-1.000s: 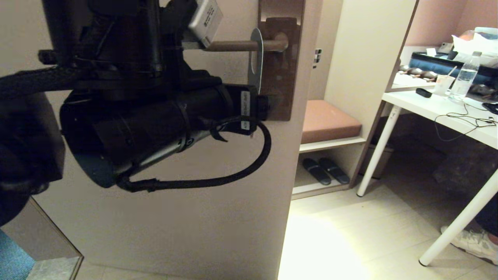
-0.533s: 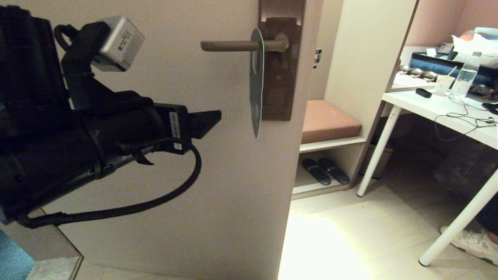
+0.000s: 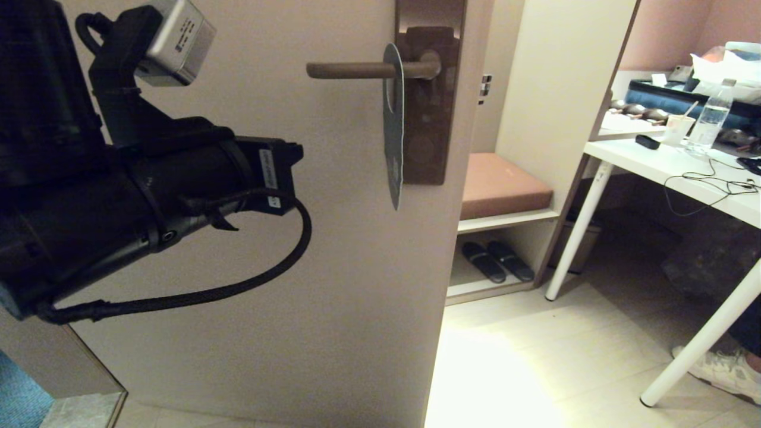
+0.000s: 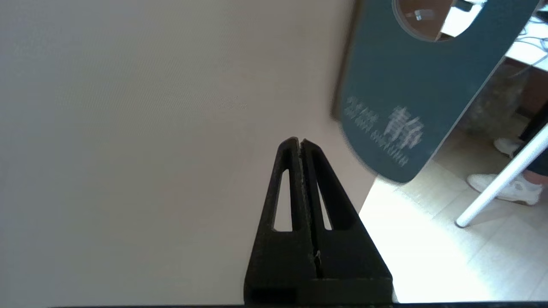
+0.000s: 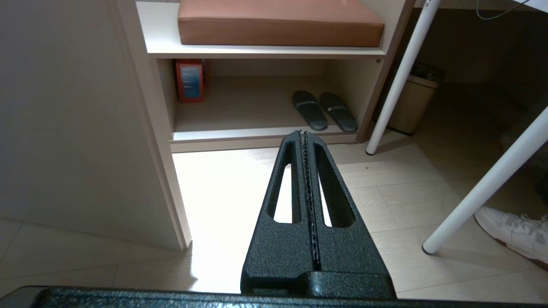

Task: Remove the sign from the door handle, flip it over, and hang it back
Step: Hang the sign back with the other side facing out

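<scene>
The sign (image 3: 393,134) hangs by its round hole on the door handle (image 3: 351,70), edge-on in the head view, in front of the dark bronze plate (image 3: 429,125). The left wrist view shows its slate-blue face (image 4: 406,94) with pale lettering, blurred. My left gripper (image 4: 299,141) is shut and empty. It is held to the left of the sign and clear of it, below the lever's free end. My left arm (image 3: 178,190) fills the left of the head view. My right gripper (image 5: 304,133) is shut and empty, low over the floor.
The beige door (image 3: 333,285) stands open, its edge right of the plate. Beyond it is a shelf unit with a brown cushion (image 3: 499,184) and black slippers (image 3: 496,260). A white desk (image 3: 666,163) stands at the right. A person's white shoe (image 3: 722,368) is by its leg.
My left arm has drawn back to the left, away from the sign and handle. The sign now hangs free on the lever and sways slightly. The gripper rose a little in the last half second.
</scene>
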You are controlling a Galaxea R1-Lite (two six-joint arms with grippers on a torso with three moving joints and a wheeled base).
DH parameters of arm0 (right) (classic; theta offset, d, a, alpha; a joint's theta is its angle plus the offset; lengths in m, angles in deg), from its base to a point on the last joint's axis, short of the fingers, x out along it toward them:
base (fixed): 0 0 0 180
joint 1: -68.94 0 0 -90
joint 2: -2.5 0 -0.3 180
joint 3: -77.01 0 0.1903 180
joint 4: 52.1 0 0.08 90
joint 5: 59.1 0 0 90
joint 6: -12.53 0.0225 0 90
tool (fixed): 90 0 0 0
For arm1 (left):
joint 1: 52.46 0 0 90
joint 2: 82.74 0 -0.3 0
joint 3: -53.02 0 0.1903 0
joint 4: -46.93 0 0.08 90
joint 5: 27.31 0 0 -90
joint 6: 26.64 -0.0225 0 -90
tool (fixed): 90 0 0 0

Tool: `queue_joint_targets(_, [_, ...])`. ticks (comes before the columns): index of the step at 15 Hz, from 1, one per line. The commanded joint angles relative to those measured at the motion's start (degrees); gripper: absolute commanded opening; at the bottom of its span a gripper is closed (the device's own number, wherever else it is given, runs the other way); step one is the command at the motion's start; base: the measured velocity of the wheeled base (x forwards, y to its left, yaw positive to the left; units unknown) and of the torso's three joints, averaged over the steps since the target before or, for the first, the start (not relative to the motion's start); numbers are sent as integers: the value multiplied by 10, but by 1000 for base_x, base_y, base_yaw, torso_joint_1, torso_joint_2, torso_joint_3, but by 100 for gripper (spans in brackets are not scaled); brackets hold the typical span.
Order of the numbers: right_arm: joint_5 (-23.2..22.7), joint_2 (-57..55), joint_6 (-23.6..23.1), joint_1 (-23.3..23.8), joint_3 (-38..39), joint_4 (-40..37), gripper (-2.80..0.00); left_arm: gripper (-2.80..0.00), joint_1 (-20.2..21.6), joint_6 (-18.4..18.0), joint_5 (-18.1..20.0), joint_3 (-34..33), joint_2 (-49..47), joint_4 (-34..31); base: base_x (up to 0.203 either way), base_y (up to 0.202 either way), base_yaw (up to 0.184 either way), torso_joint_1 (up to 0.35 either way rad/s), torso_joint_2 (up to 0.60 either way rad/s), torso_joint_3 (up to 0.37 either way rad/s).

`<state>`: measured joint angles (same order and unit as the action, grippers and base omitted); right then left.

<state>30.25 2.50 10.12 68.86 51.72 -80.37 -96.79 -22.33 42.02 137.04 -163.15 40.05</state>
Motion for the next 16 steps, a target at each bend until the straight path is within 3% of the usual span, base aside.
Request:
queue_joint_targets(1, [0,0,0,1,0,0,-280,-280,0,0,2,20,-29,0,0,0,0,0,0,0])
queue_joint_targets(9, [0,0,0,0,0,0,-280,-280,-16,-1,3,91,-131,10,0,0,0,0,0,0])
queue_joint_targets(16, [0,0,0,0,0,0,-280,-280,-41,-33,-2,160,-207,68,0,0,0,0,0,0])
